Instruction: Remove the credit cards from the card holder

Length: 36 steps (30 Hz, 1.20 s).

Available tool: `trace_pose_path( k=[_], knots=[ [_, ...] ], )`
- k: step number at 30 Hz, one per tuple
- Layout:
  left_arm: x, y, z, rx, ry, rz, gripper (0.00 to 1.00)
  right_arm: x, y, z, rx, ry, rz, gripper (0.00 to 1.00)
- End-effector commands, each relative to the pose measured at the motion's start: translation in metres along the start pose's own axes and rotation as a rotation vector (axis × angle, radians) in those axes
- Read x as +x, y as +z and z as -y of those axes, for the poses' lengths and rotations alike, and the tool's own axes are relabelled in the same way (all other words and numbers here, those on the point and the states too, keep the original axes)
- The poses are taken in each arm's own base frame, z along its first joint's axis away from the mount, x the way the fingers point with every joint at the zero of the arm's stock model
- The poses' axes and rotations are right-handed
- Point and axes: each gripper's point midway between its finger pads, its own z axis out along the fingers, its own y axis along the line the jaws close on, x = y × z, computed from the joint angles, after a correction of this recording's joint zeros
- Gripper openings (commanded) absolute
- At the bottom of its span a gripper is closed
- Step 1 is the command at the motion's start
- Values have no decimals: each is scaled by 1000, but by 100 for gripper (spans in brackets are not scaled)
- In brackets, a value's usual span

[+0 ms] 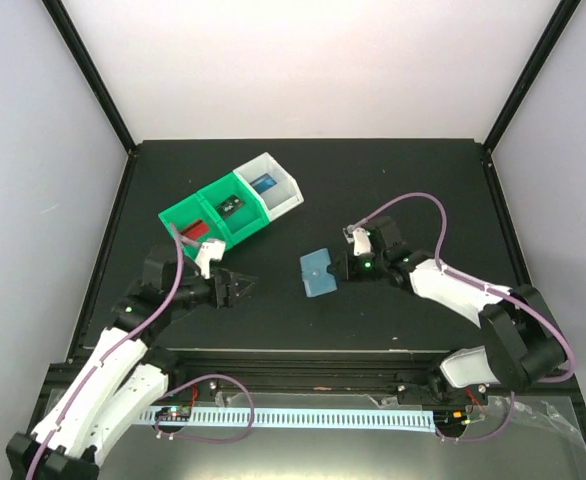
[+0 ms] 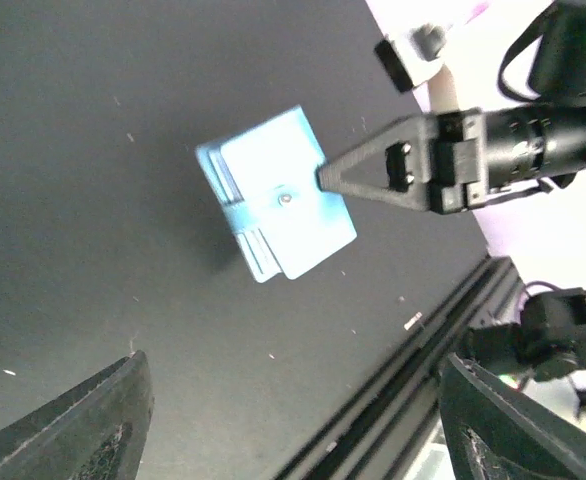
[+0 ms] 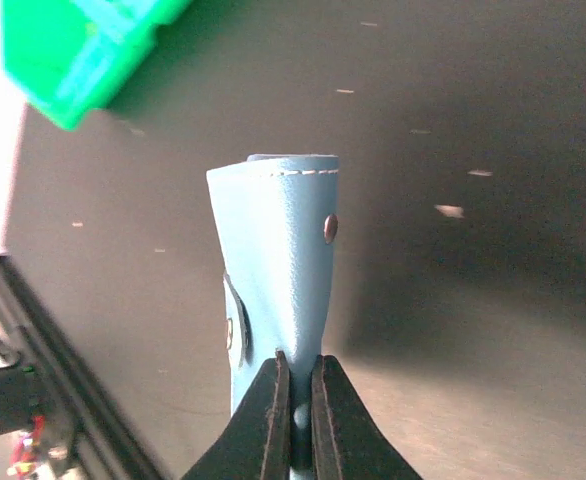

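The pale blue card holder is held up above the black table between the two arms. My right gripper is shut on its right edge; in the right wrist view the jaws pinch one raised panel of the holder. My left gripper is open and empty, left of the holder and apart from it. The left wrist view shows the holder with the right gripper on it. A red card, a dark card and a blue card lie in the bins. No card shows in the holder.
A row of two green bins and a white bin stands at the back left of the holder; a green corner shows in the right wrist view. The table's front rail runs along the near edge.
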Motion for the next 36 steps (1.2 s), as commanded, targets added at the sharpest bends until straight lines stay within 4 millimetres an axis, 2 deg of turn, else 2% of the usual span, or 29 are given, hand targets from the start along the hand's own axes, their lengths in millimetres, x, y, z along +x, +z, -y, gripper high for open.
trace_pose_path(
  k=[1,5,8,14,21,26,29,32,36],
  knots=[
    [6,23,16,144,-81,-47,79,-19,-7,-65,-139,-9,109,1],
    [11,37,16,145,-94,-78,76,-14,-7,-100,-199,-35,110,1],
    [13,49,23,189,-97,-104,69,-6,-6,-119,-234,-53,98,1],
    [22,78,19,157,-88,-174,62,6,-6,-146,-280,-94,92,1],
    [39,100,-5,41,-70,-244,57,16,-9,-139,-248,-112,91,1],
    [55,114,-18,-2,-70,-303,55,31,-11,-142,-283,-113,77,1],
    [60,120,-10,64,-88,-327,53,38,-7,-142,-286,-114,68,1],
    [57,120,0,109,-87,-312,52,43,-2,-136,-242,-122,53,1],
    [56,120,1,113,-75,-312,56,45,2,-134,-230,-119,50,1]
  ],
)
